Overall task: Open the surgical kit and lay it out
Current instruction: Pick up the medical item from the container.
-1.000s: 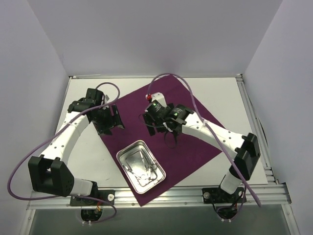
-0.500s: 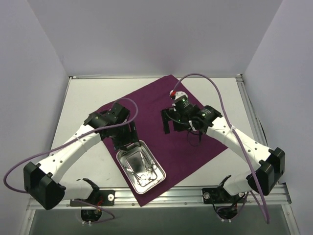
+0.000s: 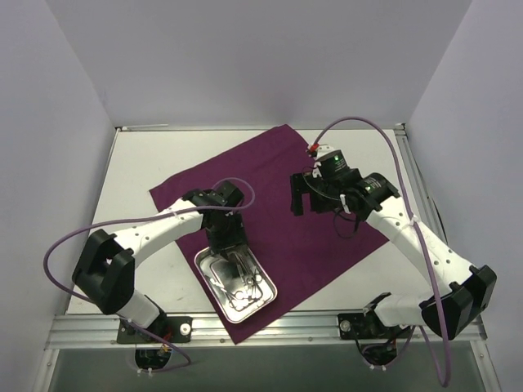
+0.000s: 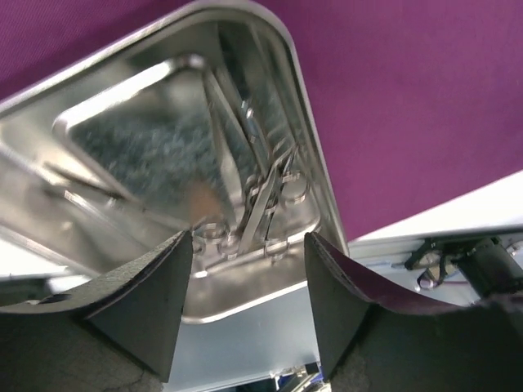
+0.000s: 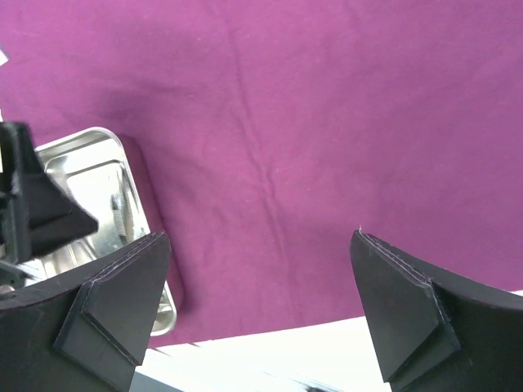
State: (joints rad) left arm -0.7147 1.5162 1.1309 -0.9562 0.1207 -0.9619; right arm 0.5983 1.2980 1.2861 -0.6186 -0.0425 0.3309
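The maroon cloth wrap (image 3: 278, 184) lies spread flat on the white table. On its near left part sits the shiny steel tray (image 3: 203, 260), with ring-handled metal instruments (image 3: 242, 282) lying inside. My left gripper (image 3: 229, 245) hangs open just over the tray's far end. In the left wrist view its fingers frame the instruments' ring handles (image 4: 253, 192) without touching them, and nothing sits between the left gripper (image 4: 249, 245) jaws. My right gripper (image 3: 306, 202) hovers wide open above the bare cloth (image 5: 286, 122), right of centre. The right gripper (image 5: 260, 245) is empty, with the tray (image 5: 90, 175) at its left.
The white tabletop (image 3: 135, 171) shows to the left of and behind the cloth. Aluminium rails (image 3: 286, 325) edge the table's near side, and white walls (image 3: 245, 57) close in the back and sides. Purple cables (image 3: 359, 122) loop over both arms.
My left arm swung from the cloth's left edge in over the tray, its jaws narrowing a little. My right gripper drew back to the right and opened wider.
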